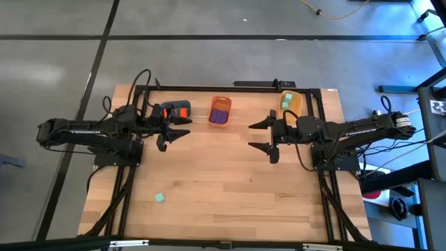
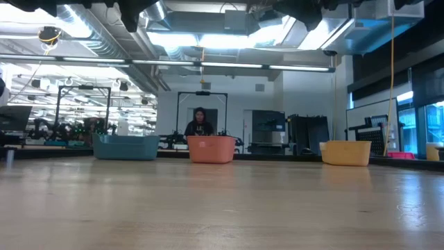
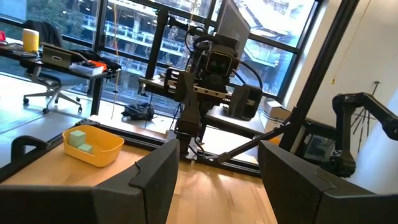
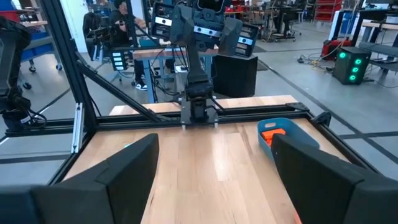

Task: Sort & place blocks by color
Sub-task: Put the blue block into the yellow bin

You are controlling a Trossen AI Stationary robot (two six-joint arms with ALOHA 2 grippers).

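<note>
My left gripper [image 1: 182, 128] is open and hovers near the table's far left, beside the blue-grey tray [image 1: 178, 109], which holds orange-red bricks [image 4: 270, 133]. My right gripper [image 1: 252, 136] is open too. It hovers right of centre, near the yellow tray [image 1: 291, 103] with mint-green cubes [image 3: 81, 140] in it. Between them the orange tray [image 1: 221, 111] holds purple bricks [image 1: 221, 116]. One mint-green cube [image 1: 160, 198] lies flat on the table by the near left corner, far from both grippers. In the wrist views, the left gripper [image 3: 217, 155] and the right gripper [image 4: 214, 149] have nothing between their fingers.
The three trays stand in a row along the far edge: blue-grey tray [image 2: 126, 146], orange tray [image 2: 211, 149], yellow tray [image 2: 345, 153]. A black frame [image 1: 230, 88] borders the table. The wooden top [image 1: 230, 181] stretches bare toward the near edge. A person [image 2: 200, 123] sits in the room behind.
</note>
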